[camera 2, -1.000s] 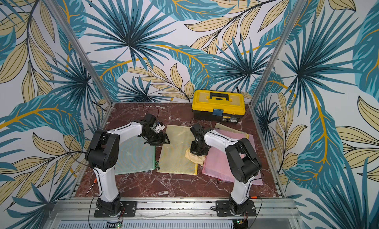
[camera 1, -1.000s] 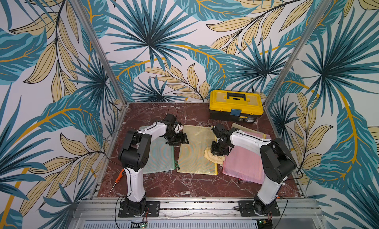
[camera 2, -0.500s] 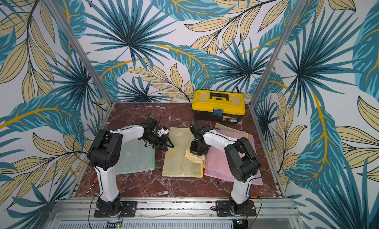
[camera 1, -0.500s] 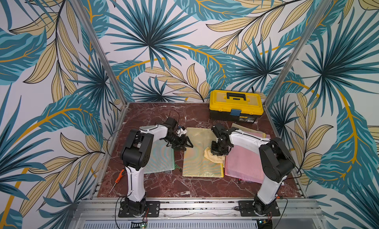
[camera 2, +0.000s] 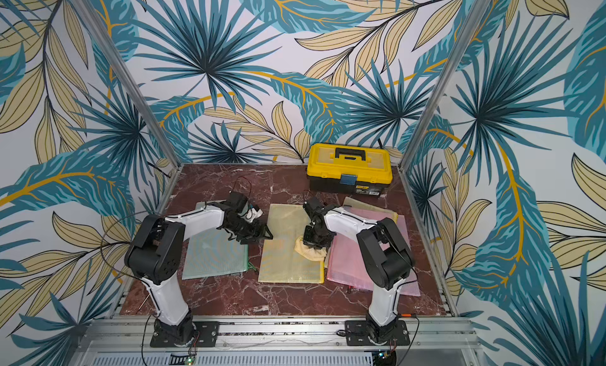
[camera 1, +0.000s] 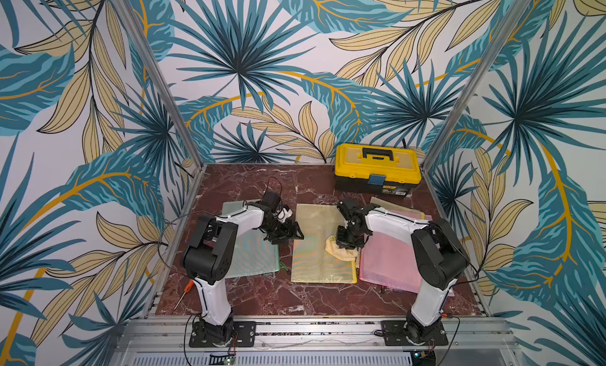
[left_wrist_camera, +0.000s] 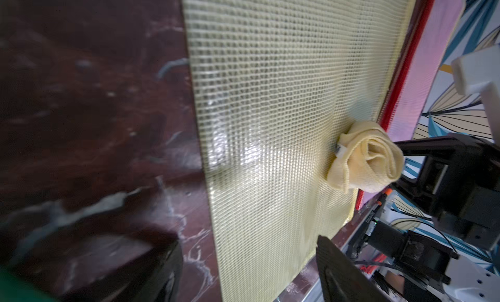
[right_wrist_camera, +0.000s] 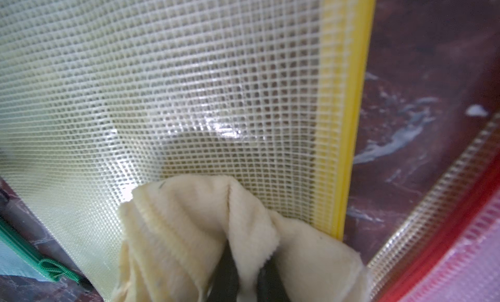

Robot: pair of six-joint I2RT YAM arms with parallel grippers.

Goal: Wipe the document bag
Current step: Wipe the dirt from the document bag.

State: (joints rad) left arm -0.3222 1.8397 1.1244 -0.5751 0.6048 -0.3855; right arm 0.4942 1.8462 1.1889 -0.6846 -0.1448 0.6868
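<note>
A green bag lies flat on the left of the bench. Next to it, the left end effector is over the left edge of the yellow document bag, jaws spread wide, holding nothing. This bag lies flat in the middle (its mesh surface shines). Near its right edge, the right end effector is closed on a cream cloth that touches the bag. Pink bags lie just beside.
</note>
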